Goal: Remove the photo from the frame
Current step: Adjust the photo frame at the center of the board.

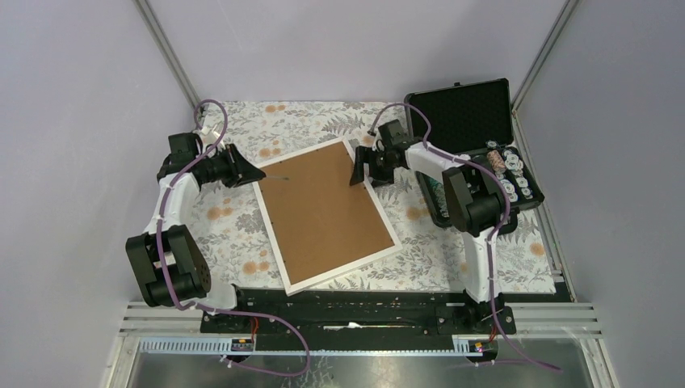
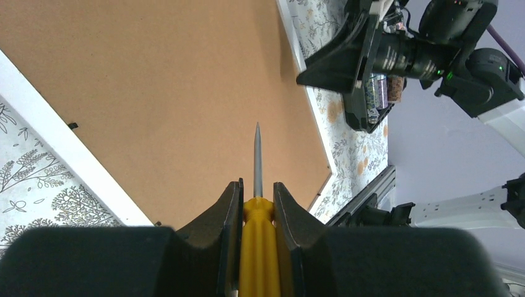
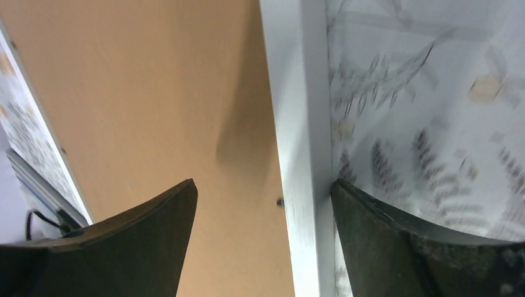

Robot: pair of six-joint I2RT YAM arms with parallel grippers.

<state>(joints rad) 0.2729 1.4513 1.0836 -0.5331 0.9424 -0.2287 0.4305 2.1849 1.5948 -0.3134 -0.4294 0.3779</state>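
We see the frame (image 1: 272, 235) face down, backing (image 1: 323, 206) not yet opened; left gripper (image 2: 257, 187) pinches a screwdriver (image 2: 258, 247), right gripper (image 3: 263, 187) spread astride its edge.

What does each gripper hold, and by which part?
The left gripper grips a screwdriver by its yellow handle. The right gripper, open astride the frame edge, holds nothing.

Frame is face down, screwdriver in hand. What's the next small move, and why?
Probably swing the yellow-handled screwdriver in the left gripper toward the small black tab at the white-bordered frame's edge: its tip points at bare brown fibreboard, while the right gripper's open fingers straddle the white border.
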